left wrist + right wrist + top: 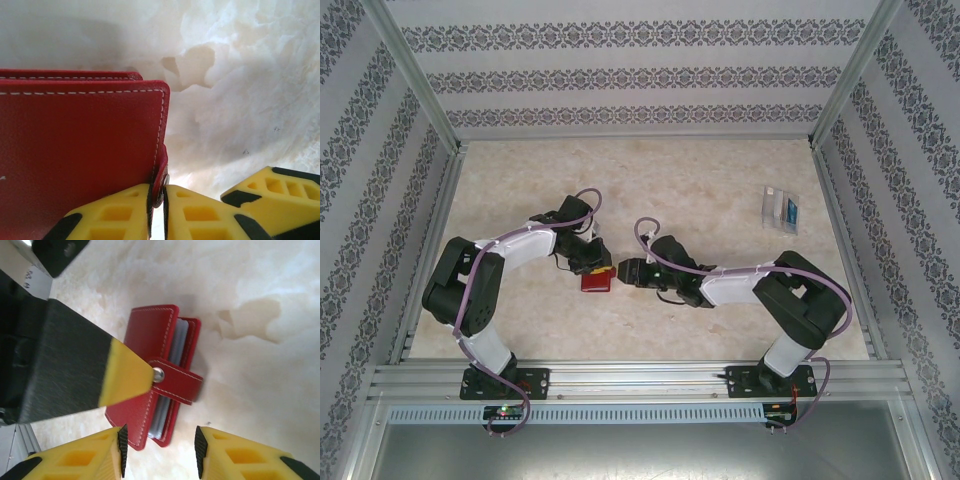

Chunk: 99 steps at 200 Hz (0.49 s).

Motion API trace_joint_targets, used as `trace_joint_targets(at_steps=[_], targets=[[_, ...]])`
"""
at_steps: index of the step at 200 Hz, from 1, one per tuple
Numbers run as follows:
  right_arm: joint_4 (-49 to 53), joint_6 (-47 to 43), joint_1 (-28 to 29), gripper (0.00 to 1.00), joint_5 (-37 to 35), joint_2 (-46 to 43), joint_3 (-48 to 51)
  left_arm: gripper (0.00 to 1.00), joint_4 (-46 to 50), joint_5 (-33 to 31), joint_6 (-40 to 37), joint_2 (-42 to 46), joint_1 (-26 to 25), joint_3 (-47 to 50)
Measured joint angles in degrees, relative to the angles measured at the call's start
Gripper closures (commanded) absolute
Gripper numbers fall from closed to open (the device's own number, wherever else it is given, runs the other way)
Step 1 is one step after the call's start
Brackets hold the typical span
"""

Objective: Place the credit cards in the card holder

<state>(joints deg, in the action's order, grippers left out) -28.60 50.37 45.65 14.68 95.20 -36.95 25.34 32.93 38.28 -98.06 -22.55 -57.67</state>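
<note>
left gripper (157,201) clenched on red wallet (75,150) (its snap strap (161,171)) | right gripper (160,441) released, just beside wallet

Pale cream marbled table (700,180), a red wallet (596,280) lying snapped shut around the middle, somewhat toward the near edge, a small clear case well apart by the right edge, a blue patch showing in it.

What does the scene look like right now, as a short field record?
red wallet: centre, between the two grippers
snap strap: pinched at its end
left gripper: shut on snap strap
right gripper: open, facing the wallet, not touching
clear case: far right, away from both grippers
</note>
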Motion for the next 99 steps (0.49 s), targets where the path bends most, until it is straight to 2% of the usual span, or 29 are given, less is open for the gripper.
trace_joint_targets(at_steps=[49,99], targets=[[0.0,0.3,1.8,0.6,0.2,0.0,0.5,1.0,0.0,0.0,-0.8,0.0,0.0,0.0],[-3.2,4.4,3.5,0.53,1.3,3.0,0.4,1.0,0.0,0.0,-0.8,0.0,0.0,0.0]])
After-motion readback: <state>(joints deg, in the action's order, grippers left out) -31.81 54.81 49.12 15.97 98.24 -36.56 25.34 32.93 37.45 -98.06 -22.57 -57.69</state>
